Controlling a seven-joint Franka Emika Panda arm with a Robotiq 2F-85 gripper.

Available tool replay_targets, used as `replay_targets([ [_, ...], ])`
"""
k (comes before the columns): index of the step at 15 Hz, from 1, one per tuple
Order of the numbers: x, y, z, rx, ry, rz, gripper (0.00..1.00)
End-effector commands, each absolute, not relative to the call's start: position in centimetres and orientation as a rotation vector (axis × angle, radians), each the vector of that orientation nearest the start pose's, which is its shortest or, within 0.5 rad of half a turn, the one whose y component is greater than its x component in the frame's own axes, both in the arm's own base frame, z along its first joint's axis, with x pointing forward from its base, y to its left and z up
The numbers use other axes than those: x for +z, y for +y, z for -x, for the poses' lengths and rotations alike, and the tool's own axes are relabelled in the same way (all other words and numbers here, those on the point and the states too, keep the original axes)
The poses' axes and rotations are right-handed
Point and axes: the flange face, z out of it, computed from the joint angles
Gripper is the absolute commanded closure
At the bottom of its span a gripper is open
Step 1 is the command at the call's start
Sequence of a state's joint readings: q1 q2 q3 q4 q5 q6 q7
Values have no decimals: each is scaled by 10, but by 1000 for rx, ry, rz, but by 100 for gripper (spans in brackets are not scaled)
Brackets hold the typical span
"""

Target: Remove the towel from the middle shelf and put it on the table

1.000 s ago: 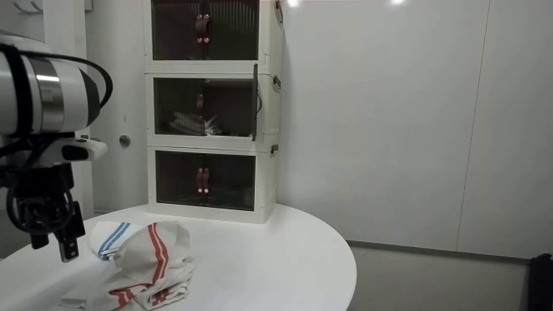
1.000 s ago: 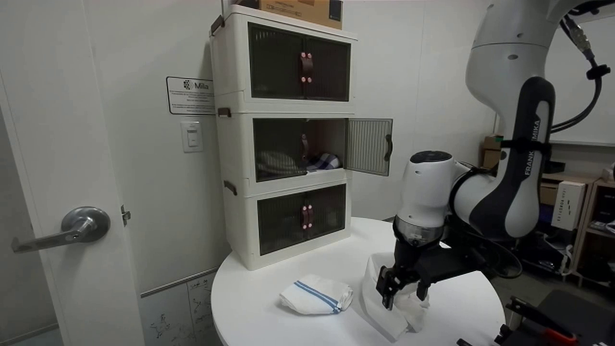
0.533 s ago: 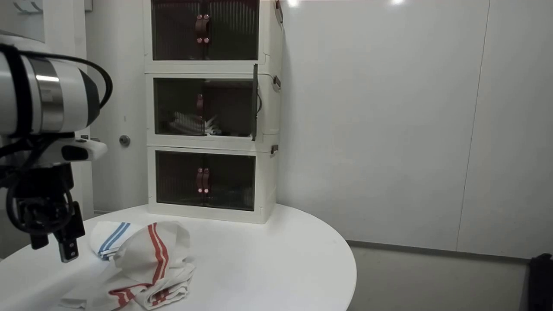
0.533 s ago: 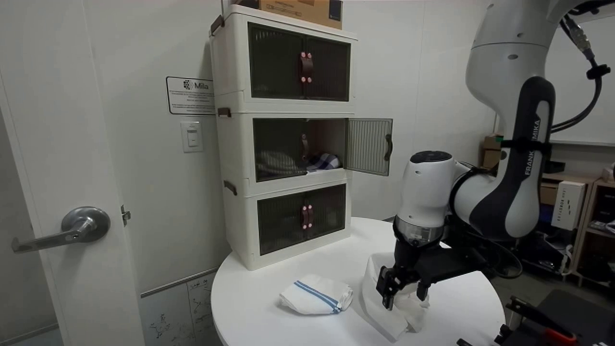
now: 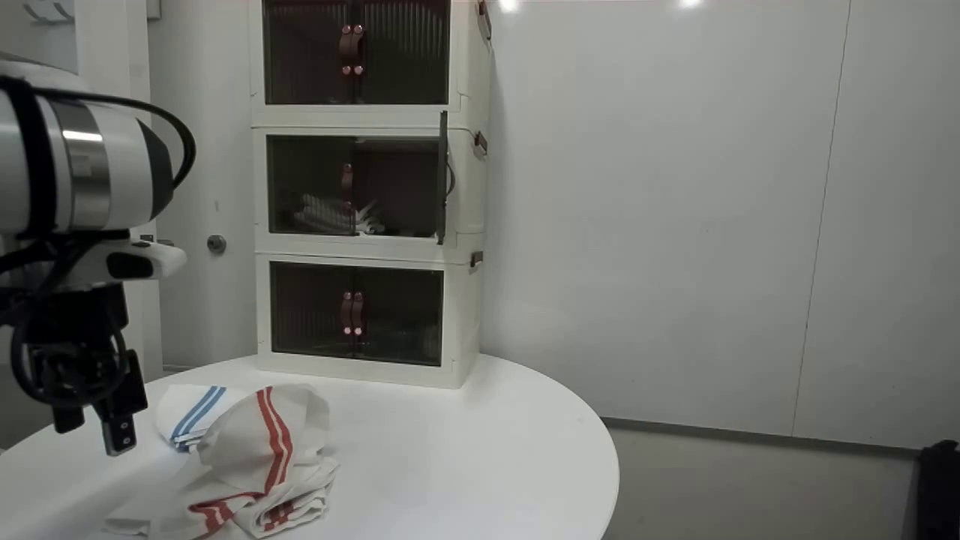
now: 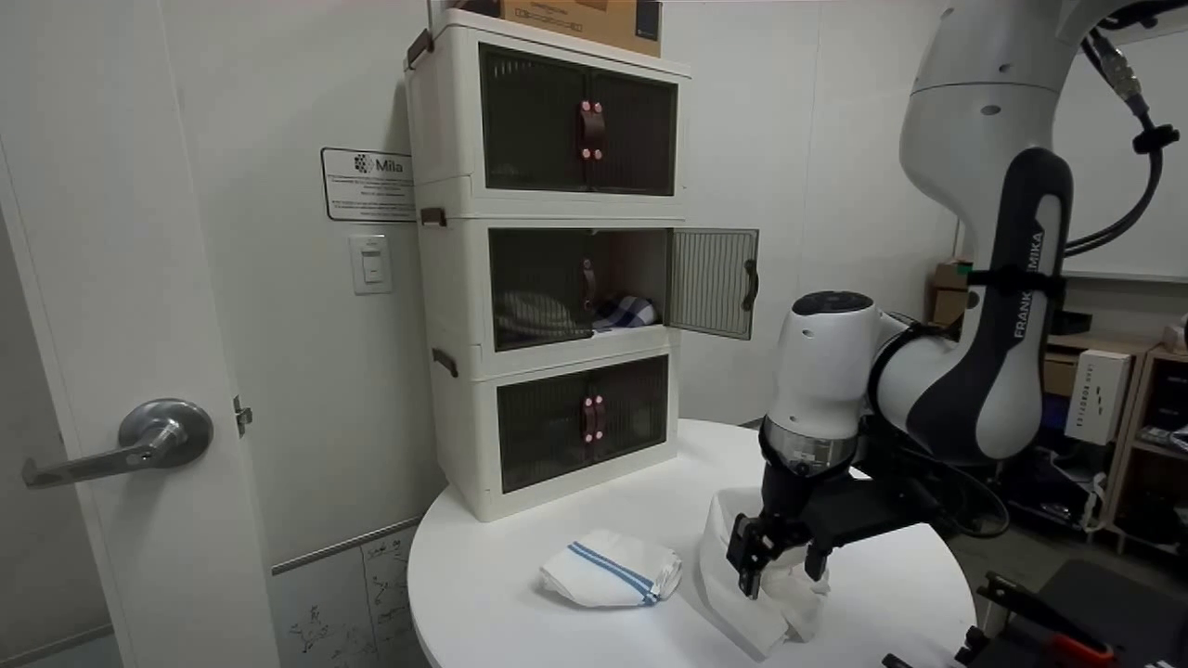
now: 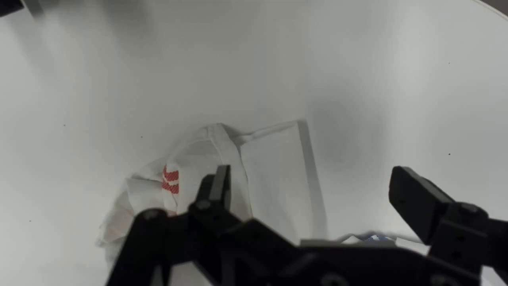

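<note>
The round white table [image 5: 487,457] carries a three-tier cabinet [image 5: 360,247] at its far side — and, near left in an exterior view, a crumpled red-striped towel [image 5: 244,461], with a blue-striped cloth [image 5: 187,412] just beyond.

Walls are white. In an exterior view, the rear wall [image 5: 660,225] has a thin, near-vertical seam [image 5: 823,195]; two bright light spots [image 5: 688,3] show at the top. In an exterior view, a white door [image 6: 93,232] carries a metal lever handle [image 6: 158,445]. A black-bordered sign [image 6: 369,184] is mounted above a light switch [image 6: 371,264]. Below the switch, a board [image 6: 320,603] bears dark handwritten marks. Behind, at the picture's right, is wood-coloured shelving [image 6: 1104,342]; the floor [image 6: 1067,545] there is dark.
</note>
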State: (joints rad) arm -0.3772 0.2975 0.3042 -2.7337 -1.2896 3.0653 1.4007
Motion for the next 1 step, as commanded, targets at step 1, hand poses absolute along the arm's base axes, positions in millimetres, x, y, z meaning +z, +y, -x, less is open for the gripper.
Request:
replay_targets([
  [1, 140, 65, -340, -159, 320, 3105, 0],
])
